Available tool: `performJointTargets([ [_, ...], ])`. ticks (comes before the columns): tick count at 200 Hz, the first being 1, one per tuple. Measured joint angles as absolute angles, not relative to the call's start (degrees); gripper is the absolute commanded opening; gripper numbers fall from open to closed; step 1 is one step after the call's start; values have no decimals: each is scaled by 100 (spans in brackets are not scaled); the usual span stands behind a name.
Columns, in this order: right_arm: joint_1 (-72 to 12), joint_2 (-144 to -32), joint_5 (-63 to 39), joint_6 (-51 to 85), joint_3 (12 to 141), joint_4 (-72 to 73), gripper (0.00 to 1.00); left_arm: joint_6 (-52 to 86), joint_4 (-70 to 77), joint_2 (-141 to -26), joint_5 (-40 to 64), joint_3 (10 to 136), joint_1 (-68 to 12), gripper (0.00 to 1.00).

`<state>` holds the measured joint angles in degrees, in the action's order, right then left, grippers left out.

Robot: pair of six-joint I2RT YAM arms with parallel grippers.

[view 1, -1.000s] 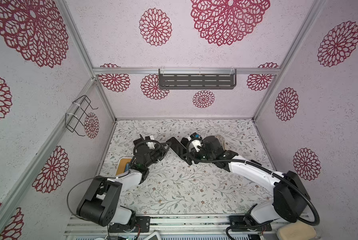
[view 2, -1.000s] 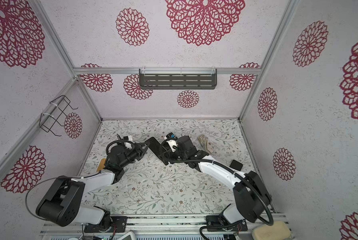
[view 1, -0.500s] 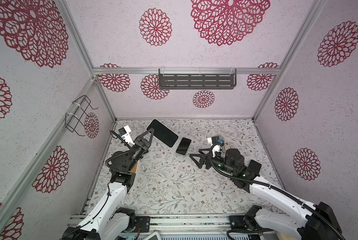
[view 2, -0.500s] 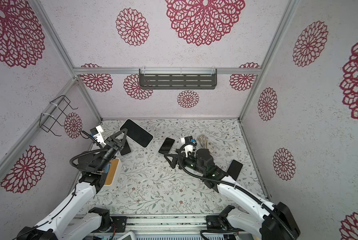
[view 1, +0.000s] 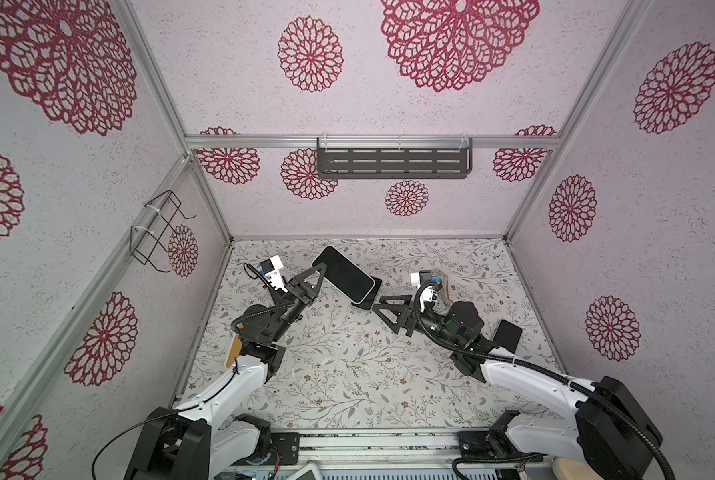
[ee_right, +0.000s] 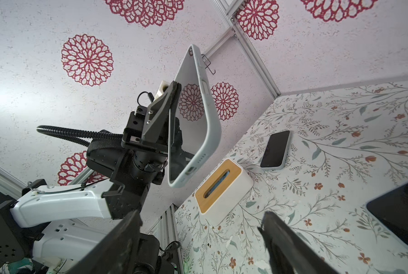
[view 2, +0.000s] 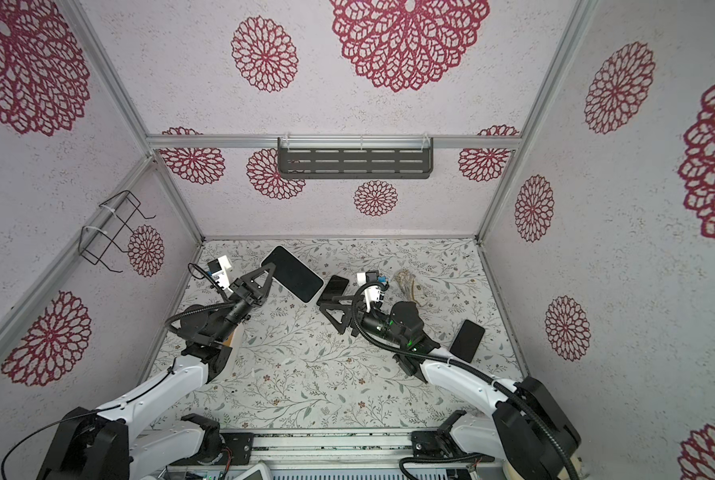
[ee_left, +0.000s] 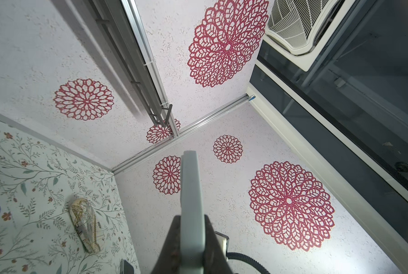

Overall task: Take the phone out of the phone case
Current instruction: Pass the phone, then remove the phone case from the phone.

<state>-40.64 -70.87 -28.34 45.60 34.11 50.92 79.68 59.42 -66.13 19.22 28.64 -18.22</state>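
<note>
The phone (view 1: pixel 343 274) shows a black screen and sits in a pale grey phone case (ee_right: pixel 198 113). It hangs tilted above the back left of the table (view 1: pixel 347 374) in both top views, also at phone (view 2: pixel 292 274). My left gripper (view 1: pixel 315 277) is shut on one long edge of it; the left wrist view shows the case edge (ee_left: pixel 190 189) between the fingers of the left gripper (ee_left: pixel 191 219). My right gripper (view 1: pixel 382 313) is open and holds nothing, high over the table to the right of the phone and apart from it. Its fingers (ee_right: pixel 127 227) frame bare table.
A second phone (view 1: pixel 368 298) lies flat under the raised one, close to the right gripper. A black phone (view 1: pixel 507 334) lies at the right, another cased phone (ee_right: pixel 275 150) near the white box with a wooden top (ee_right: pixel 222 189). A crumpled patterned pouch (view 1: pixel 443 286) sits at the back.
The two grippers were together low at mid-table; the left has since risen with the cased phone and drifted left. The right arm drew back, and its fingers have narrowed slightly.
</note>
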Motion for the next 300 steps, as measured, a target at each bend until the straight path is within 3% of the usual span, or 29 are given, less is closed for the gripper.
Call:
performJointTargets([
  [56, -4228, -7244, -2965, 4818, 3409, 5723, 61, 8066, 6346, -6871, 1745, 2864, -1929, 0],
  [242, -4407, -7728, -3024, 4919, 3579, 6055, 36, 8215, 7006, -7288, 1575, 2733, -2204, 0],
  [300, -4407, -7795, -3020, 4921, 3618, 6042, 20, 8285, 7210, -7384, 1573, 2731, -2231, 0],
])
